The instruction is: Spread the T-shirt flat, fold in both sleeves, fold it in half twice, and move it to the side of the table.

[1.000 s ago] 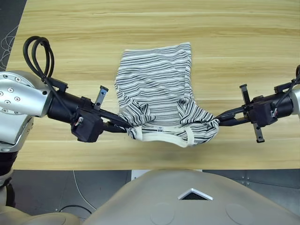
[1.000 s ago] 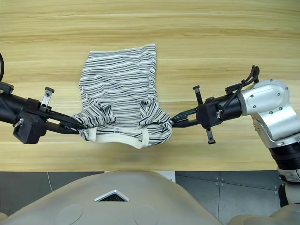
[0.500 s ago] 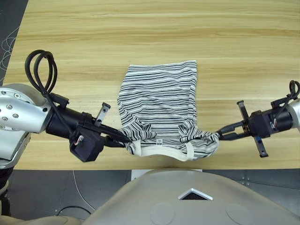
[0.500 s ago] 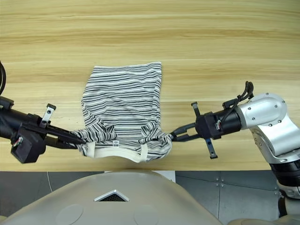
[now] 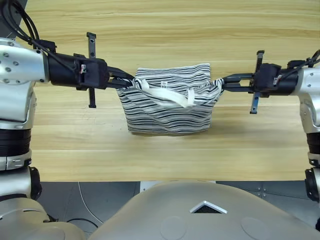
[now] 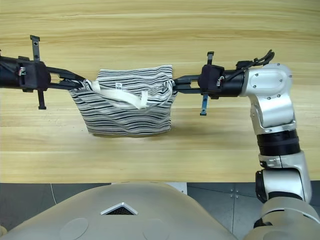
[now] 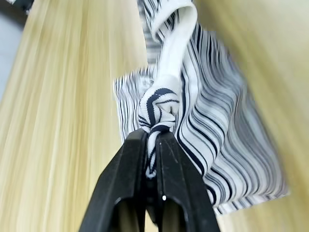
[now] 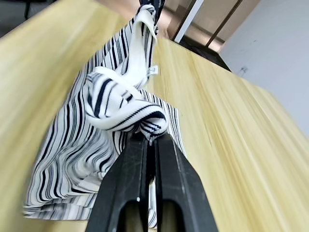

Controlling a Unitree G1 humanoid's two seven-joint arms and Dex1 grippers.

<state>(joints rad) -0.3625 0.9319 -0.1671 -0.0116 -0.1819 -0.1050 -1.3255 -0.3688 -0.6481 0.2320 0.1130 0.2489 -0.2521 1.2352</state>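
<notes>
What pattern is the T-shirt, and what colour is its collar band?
T-shirt: black-and-white stripes; collar band: plain cream. Best in left eye view.

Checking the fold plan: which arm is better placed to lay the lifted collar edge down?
Neither alone: left gripper and right gripper each pinch one end of the T-shirt, level; likely both.

Thing: a black-and-white striped knit T-shirt (image 5: 167, 112) with a white ribbed collar (image 5: 170, 95).
Place: it was on the middle of the pale wooden table (image 5: 150, 30).
Pose: it lay doubled on the table, its collar end lifted and folded over towards the hem, with its top edge stretched from 9 o'clock to 3 o'clock and its lower fold towards 6 o'clock.
Hold: the 9 o'clock corner was bunched and pinched in the left gripper (image 5: 131, 80). The 3 o'clock corner was pinched in the right gripper (image 5: 222, 79).
Collar: it sagged in a loose loop across the front.
Contact: the lower fold touched the table.
</notes>
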